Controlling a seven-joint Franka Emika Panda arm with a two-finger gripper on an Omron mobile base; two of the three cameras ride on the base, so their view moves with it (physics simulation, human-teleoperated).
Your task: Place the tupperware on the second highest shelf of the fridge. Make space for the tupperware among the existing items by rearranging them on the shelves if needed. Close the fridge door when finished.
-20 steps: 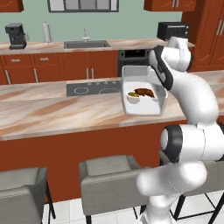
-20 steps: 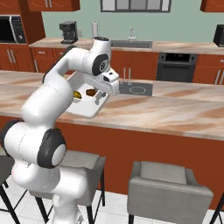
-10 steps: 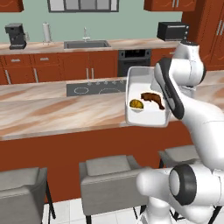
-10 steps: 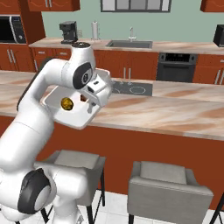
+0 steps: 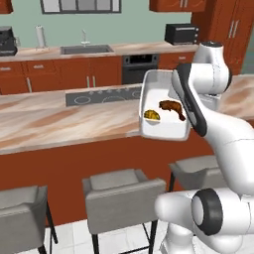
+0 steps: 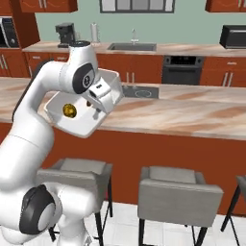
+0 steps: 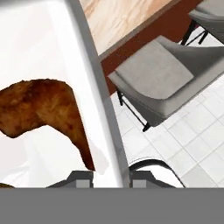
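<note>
Left base view: the white rectangular plastic tupperware (image 5: 163,106) is held off the long marble-patterned bench (image 5: 64,124), tilted steeply so its open face turns toward the camera. Inside it lie a brown piece of cooked meat (image 5: 172,108) and a small yellow-brown round food item (image 5: 152,115). The white arm crosses in front of the container's right edge. Grey cushioned stools (image 5: 124,191) stand on the near side of the bench.

Right base view: the tupperware (image 6: 79,113) hangs at the near edge of the bench (image 6: 192,113), tipped downward toward the stools (image 6: 180,190). The round food item (image 6: 69,110) sits low against the container's inner wall. The hand hides the gripped rim.

Hand view: the gripper (image 7: 105,179) straddles the container's white rim (image 7: 94,94); the fingers (image 7: 81,178) stand narrow, pinched on that rim. The meat (image 7: 41,109) lies just beside the rim, inside it.

Judgement: the step in hand is carrying the tupperware toward the fridge. The next move calls for turning the base to face the fridge shelves.
</note>
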